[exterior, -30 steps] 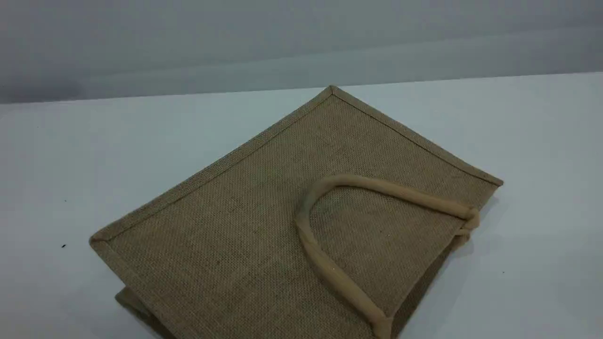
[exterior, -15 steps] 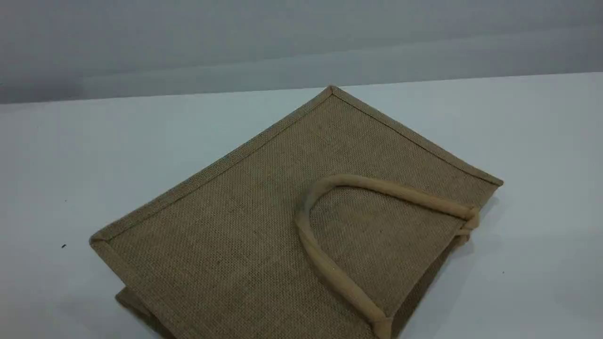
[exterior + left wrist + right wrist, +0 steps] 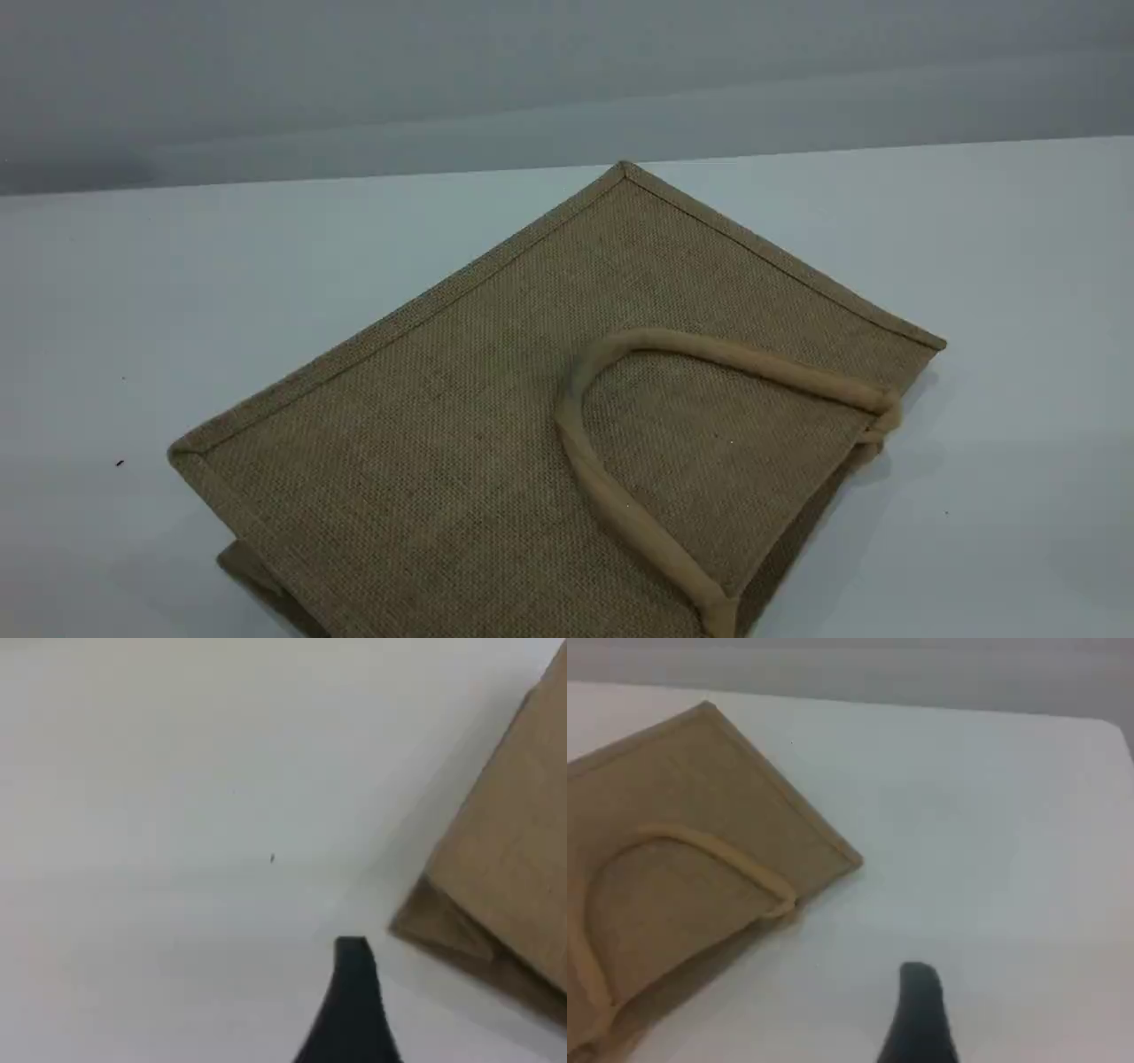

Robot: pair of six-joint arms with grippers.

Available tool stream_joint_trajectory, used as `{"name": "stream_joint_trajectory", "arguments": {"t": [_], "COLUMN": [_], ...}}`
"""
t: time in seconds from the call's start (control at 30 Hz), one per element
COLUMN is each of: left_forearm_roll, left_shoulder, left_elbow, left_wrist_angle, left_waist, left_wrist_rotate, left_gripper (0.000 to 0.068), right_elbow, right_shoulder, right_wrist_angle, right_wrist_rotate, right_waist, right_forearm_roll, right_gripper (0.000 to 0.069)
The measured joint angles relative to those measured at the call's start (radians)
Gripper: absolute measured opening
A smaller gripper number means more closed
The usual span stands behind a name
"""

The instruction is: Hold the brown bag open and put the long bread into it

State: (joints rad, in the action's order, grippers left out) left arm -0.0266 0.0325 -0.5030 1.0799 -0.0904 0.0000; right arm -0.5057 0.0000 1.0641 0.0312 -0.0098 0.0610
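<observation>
The brown bag (image 3: pixel 461 416) lies flat on the white table, its beige loop handle (image 3: pixel 611 496) folded back over the top face and its mouth edge toward the lower right. No arm shows in the scene view. In the left wrist view one dark fingertip (image 3: pixel 353 992) hovers over bare table just left of a corner of the bag (image 3: pixel 514 877). The right wrist view has its dark fingertip (image 3: pixel 920 1010) above bare table, to the right of the bag (image 3: pixel 682 815) and its handle (image 3: pixel 718 850). Neither gripper holds anything. The long bread is out of view.
The white table (image 3: pixel 177 292) ends at its far edge against a grey wall (image 3: pixel 567 80). A tiny dark speck (image 3: pixel 120 462) sits on the table left of the bag. Part of a lower flap of the bag (image 3: pixel 244 567) pokes out at the bottom left.
</observation>
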Motion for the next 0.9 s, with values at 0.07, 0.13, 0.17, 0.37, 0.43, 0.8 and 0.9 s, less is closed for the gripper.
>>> {"name": "stream_joint_trajectory", "arguments": {"t": [0.07, 0.13, 0.17, 0.37, 0.43, 0.8, 0.9], "left_forearm_roll": [0.000, 0.000, 0.000, 0.000, 0.000, 0.000, 0.000], "left_shoulder": [-0.031, -0.035, -0.034, -0.032, -0.032, -0.032, -0.032], "left_elbow": [0.000, 0.000, 0.000, 0.000, 0.000, 0.000, 0.000], "left_wrist_angle": [0.000, 0.000, 0.000, 0.000, 0.000, 0.000, 0.000], "left_waist": [0.000, 0.000, 0.000, -0.001, -0.001, -0.001, -0.001], "left_wrist_rotate": [0.000, 0.000, 0.000, 0.000, 0.000, 0.000, 0.000], "left_gripper": [0.0521, 0.0521, 0.0521, 0.0521, 0.0521, 0.0521, 0.0521], "right_elbow": [0.000, 0.000, 0.000, 0.000, 0.000, 0.000, 0.000], "right_shoulder": [0.000, 0.000, 0.000, 0.000, 0.000, 0.000, 0.000], "right_wrist_angle": [0.000, 0.000, 0.000, 0.000, 0.000, 0.000, 0.000], "right_wrist_rotate": [0.000, 0.000, 0.000, 0.000, 0.000, 0.000, 0.000], "right_waist": [0.000, 0.001, 0.001, 0.001, 0.001, 0.001, 0.001], "right_forearm_roll": [0.000, 0.000, 0.000, 0.000, 0.000, 0.000, 0.000], "right_gripper": [0.0481, 0.0481, 0.0481, 0.0481, 0.0481, 0.0481, 0.0481]}}
